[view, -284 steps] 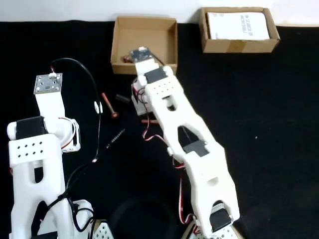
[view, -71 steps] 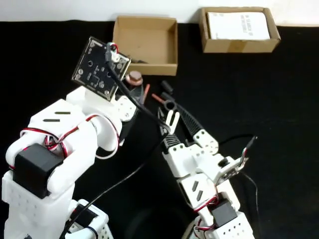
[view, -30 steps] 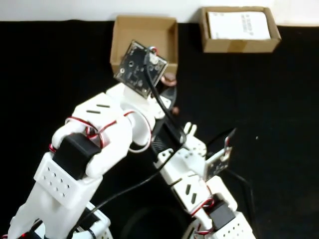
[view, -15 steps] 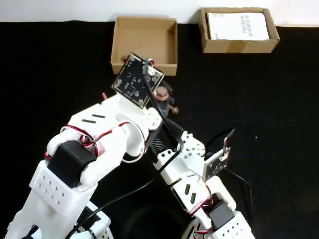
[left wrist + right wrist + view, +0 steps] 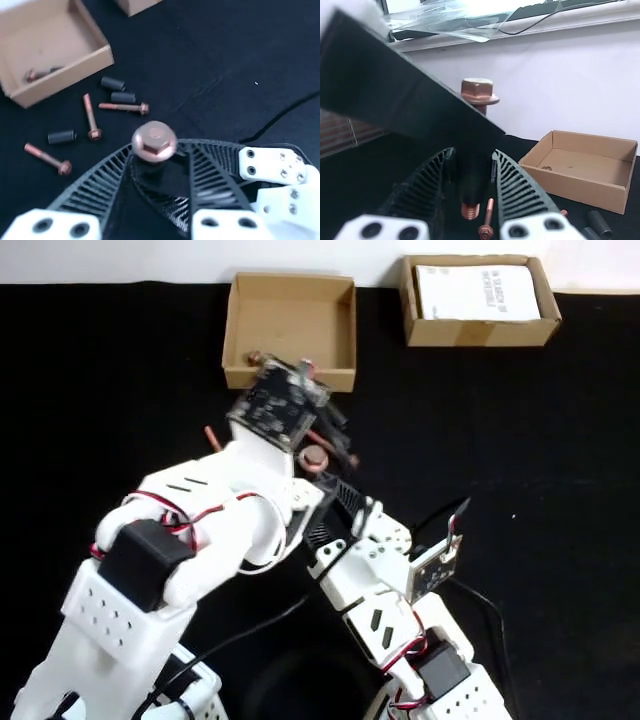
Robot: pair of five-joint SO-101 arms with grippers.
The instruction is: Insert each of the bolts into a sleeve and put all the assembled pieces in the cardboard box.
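Observation:
A copper bolt (image 5: 154, 141) stands upright with its hex head on top, and my left gripper (image 5: 156, 161) is opening around it just under the head. Its shank runs down through a black sleeve (image 5: 470, 175), and the tip pokes out below. My right gripper (image 5: 470, 167) is shut on that sleeve. In the high view the bolt head (image 5: 313, 457) sits where the left gripper (image 5: 318, 468) meets the right gripper (image 5: 340, 502), in front of the cardboard box (image 5: 290, 325). The box (image 5: 55, 50) holds one assembled piece (image 5: 37, 75).
Loose bolts (image 5: 90, 116) (image 5: 123, 106) (image 5: 47, 158) and black sleeves (image 5: 112, 83) (image 5: 123, 97) (image 5: 61, 136) lie on the black table in front of the box. A second cardboard box (image 5: 478, 300) with a paper sheet stands at the back right. A cable (image 5: 440, 515) trails from the right arm.
My left arm has brought the bolt up to the right gripper, which has also risen with the sleeve.

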